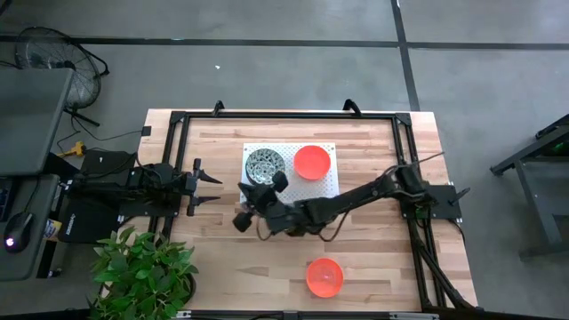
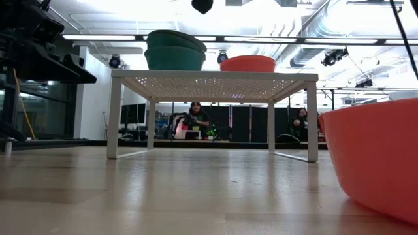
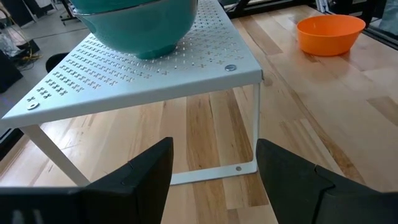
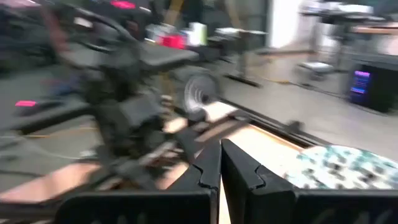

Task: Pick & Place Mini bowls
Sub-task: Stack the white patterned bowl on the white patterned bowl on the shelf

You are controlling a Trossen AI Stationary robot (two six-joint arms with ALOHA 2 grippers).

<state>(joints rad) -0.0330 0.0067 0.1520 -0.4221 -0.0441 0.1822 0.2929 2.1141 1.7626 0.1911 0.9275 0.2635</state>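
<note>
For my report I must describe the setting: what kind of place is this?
Probably a robotics lab or workshop. Two robot arms are mounted on a framed wooden table, the floor is bare concrete, and pipes run open across the ceiling.

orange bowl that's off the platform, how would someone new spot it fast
Start at the white perforated platform in the middle of the wooden table. An orange bowl sits alone on bare wood near the table's front edge. The other orange bowl is up on the platform beside the speckled bowls.
</note>
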